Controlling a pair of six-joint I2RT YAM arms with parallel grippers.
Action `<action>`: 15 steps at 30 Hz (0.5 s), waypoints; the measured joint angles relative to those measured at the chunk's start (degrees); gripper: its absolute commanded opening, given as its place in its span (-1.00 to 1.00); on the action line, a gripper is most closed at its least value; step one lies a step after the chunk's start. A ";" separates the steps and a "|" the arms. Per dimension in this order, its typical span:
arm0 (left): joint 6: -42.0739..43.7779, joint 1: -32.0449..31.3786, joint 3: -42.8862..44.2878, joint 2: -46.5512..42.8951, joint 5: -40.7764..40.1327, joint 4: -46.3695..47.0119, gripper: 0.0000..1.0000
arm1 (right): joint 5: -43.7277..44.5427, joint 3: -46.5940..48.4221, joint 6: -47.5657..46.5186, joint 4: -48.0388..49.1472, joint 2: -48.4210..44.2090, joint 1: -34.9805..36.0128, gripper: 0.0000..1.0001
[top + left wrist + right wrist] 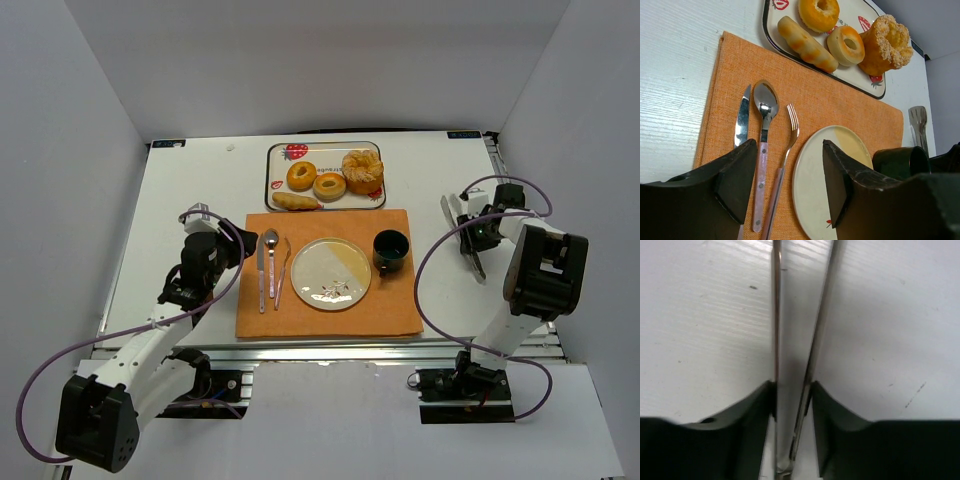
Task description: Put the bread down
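While the left tool (pixel 787 150) hangs wide and empty, the right tool (pixel 792 390), closed on the metal tongs (pixel 775 315) right of the plate (pixel 332 273), should in my opinion press both arms evenly and lift straight.

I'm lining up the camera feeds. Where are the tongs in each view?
Top external: tongs right of the placemat, at the right gripper.
Left wrist: tongs at the far right edge, lying beyond the dark cup.
Right wrist: centre, two metal arms between the gripper's fingers.
Shared landmark: the dark cup, between plate and tongs in top and left wrist views; absent from right wrist.
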 measured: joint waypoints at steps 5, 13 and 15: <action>0.02 0.00 0.00 -0.02 -0.11 -0.02 0.29 | -1.31 -0.13 -2.47 -0.72 -0.35 0.24 -0.86; -0.26 0.00 0.00 -0.02 -0.07 0.09 0.29 | -9.70 14.64 -3.15 -15.58 -1.92 3.80 -0.31; -0.68 0.00 0.00 -0.02 0.02 0.37 0.29 | -11.67 22.01 -2.19 -16.22 -2.40 7.80 -0.22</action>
